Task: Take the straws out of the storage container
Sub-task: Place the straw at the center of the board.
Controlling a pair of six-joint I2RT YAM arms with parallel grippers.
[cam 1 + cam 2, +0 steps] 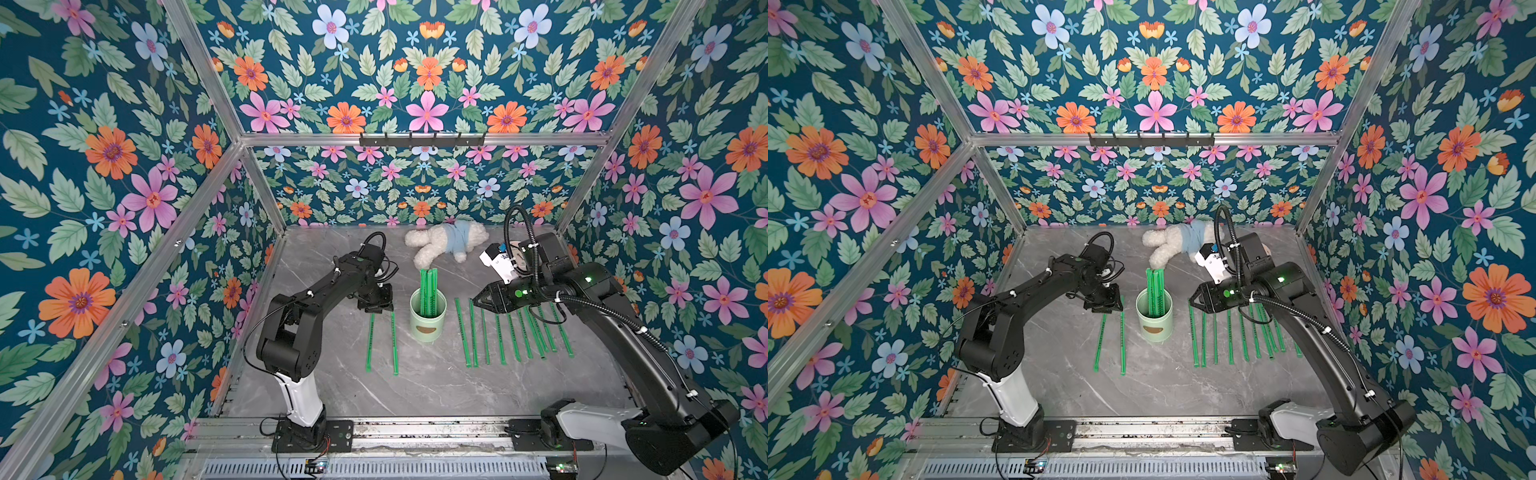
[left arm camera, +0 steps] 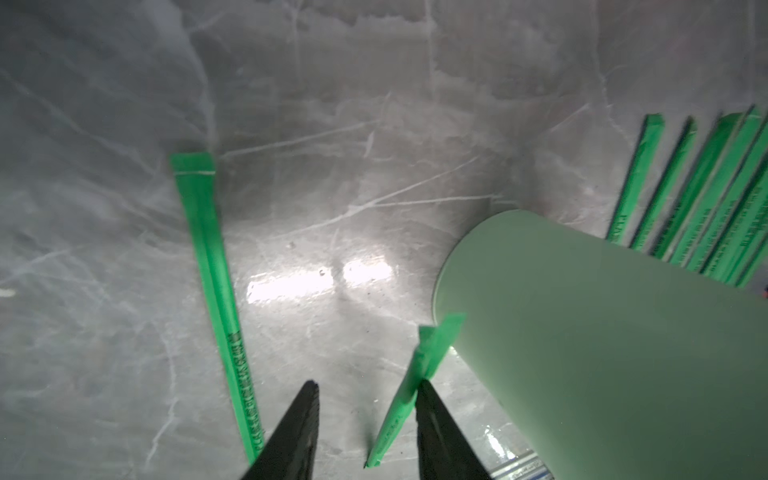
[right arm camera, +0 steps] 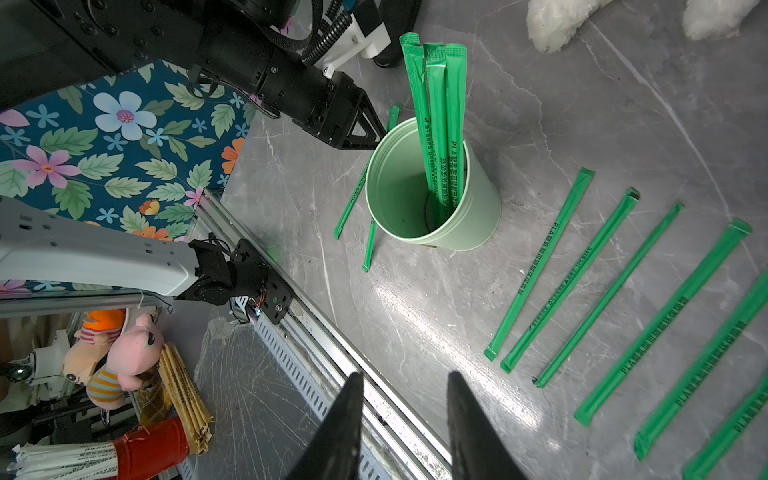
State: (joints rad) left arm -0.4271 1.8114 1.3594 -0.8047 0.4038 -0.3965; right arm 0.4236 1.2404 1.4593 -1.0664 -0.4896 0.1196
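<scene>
1. The storage container [image 1: 428,322] stands upright near the middle of the tabletop [image 1: 415,386]. Its brown mark faces the near edge.
2. A few straws [image 3: 436,104] stand inside it. They lean on the wall toward the far edge and reach well above the rim.
3. A pair of straws [image 2: 210,249] lies between the container and the left edge, running near-to-far and apart from each other.
4. A row of straws [image 3: 660,323] lies flat between the container and the right edge, side by side, some touching at the right end of the row.
5. The left gripper [image 2: 368,384] hangs low over the far ends of the pair, just beside the container. I see its claw spread apart. One straw of the pair touches the inner face of one finger but is not clamped. I cannot tell whether that straw lies fully flat.
6. The right gripper [image 3: 405,375] sits over the far ends of the row, tips pointing toward the container and apart from it. Its claw is spread, with nothing between the fingers.
7. A plush toy [image 1: 446,245] lies near the far edge.
</scene>
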